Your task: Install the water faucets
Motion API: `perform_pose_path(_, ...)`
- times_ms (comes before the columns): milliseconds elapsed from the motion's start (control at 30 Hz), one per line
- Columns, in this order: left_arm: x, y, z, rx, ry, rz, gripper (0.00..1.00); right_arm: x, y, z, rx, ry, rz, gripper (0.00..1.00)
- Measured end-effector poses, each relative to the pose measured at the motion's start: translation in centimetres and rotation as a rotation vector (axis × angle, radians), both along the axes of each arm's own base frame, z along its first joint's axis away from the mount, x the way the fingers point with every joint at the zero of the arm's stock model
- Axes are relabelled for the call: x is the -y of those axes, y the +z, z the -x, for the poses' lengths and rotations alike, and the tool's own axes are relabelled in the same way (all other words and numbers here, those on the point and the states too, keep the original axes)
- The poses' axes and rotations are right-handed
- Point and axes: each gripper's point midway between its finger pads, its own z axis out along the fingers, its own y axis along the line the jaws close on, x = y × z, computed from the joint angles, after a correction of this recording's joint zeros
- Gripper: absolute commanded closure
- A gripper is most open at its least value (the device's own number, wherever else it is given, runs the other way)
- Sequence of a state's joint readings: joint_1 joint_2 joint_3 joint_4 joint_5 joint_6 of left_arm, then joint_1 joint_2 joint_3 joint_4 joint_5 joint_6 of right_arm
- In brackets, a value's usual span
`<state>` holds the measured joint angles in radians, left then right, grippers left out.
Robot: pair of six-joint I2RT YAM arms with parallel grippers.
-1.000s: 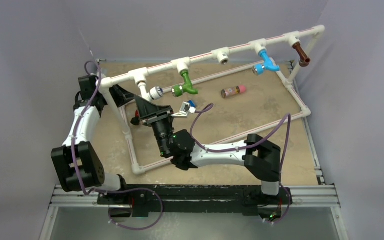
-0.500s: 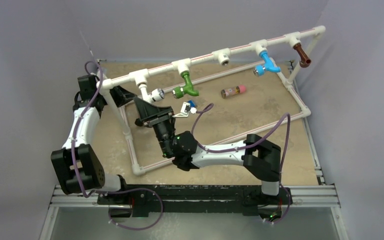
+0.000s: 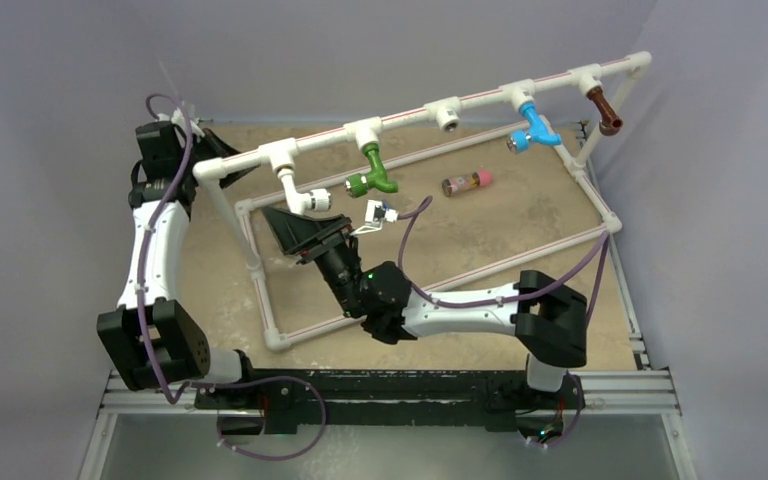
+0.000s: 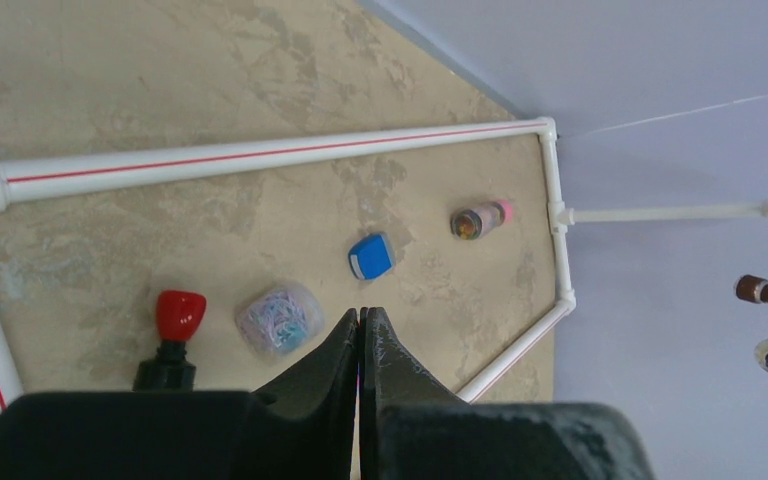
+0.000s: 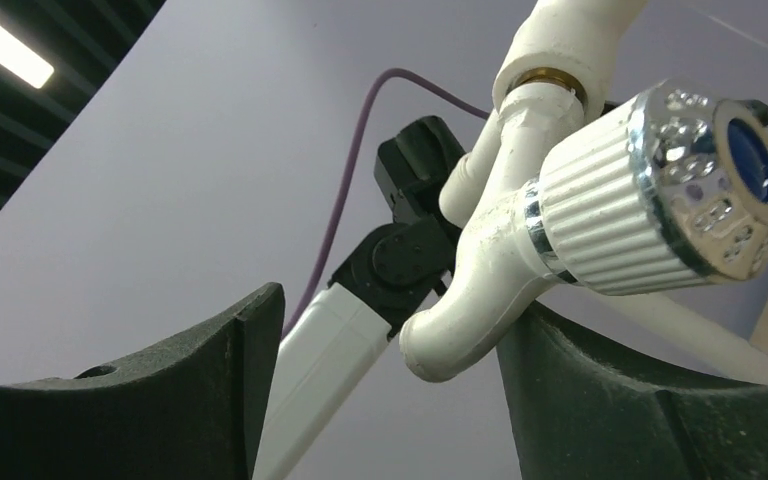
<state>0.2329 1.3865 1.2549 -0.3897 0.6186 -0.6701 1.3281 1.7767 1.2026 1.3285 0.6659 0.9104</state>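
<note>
On the white pipe frame (image 3: 405,112), the white faucet (image 3: 305,198) hangs from the left T-fitting, followed by the green faucet (image 3: 370,172), the blue faucet (image 3: 532,128) and the brown faucet (image 3: 603,108). My right gripper (image 3: 300,222) sits just below the white faucet (image 5: 560,230) and is open. In the right wrist view its spout lies between the fingers of the right gripper (image 5: 385,370), close to the right one with a wide gap on the left. My left gripper (image 3: 222,148) is shut on nothing at the frame's far-left corner; the left wrist view shows this gripper (image 4: 362,325) above the table.
One T-fitting (image 3: 447,113) between the green and blue faucets has no faucet. Inside the frame's base lie a blue cube (image 4: 370,256), a small bottle (image 4: 480,218), a clear bag of rubber bands (image 4: 280,318) and a red-capped black piece (image 4: 180,312).
My right gripper has opened and let go of the white faucet, which stays on its fitting. The left arm has risen, still beside the top of the frame's left upright.
</note>
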Motion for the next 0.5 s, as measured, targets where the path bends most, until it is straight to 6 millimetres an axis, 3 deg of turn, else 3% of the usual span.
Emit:
perform_pose_path(200,-1.2,2.5,-1.2,0.045,0.062,-0.045,1.00,0.5,-1.0,0.7,0.004,0.027,0.075,0.20)
perform_pose_path(500,-2.5,7.7,-2.9,0.165,0.112,-0.102,1.00,2.0,-5.1,1.3,0.005,0.027,0.255,0.19)
